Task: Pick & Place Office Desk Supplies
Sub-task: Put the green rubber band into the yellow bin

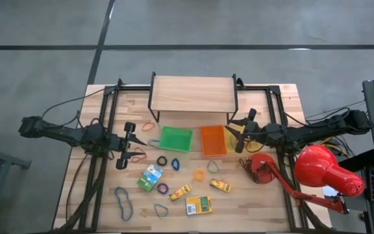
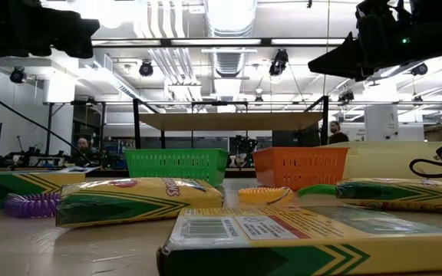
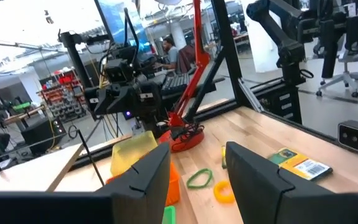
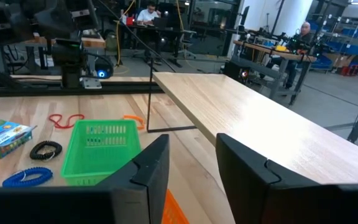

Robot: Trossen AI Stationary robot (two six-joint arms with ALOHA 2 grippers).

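Note:
Several printed cardboard boxes lie flat on the near half of the table: a green and white one (image 1: 150, 177), two yellow ones (image 1: 180, 192) (image 1: 221, 186) and a yellow-green one (image 1: 199, 205). Around them lie rubber-band loops: blue (image 1: 123, 201), black (image 1: 162, 160), purple (image 1: 163, 189), green (image 1: 213, 167) and red (image 1: 149, 125). My left gripper (image 1: 130, 145) hovers open above the table's left side, left of the bands, with nothing between its fingers (image 3: 148, 171). My right gripper (image 1: 241, 131) hovers open beside the orange tray, and it too is empty (image 4: 193, 149).
A green tray (image 1: 175, 138) and an orange tray (image 1: 213, 140) stand mid-table, with a yellow tray (image 1: 234, 140) beside them. A raised wooden shelf (image 1: 193, 94) spans the far side. A big red desk lamp (image 1: 317, 172) fills the near right corner. People sit in the room beyond.

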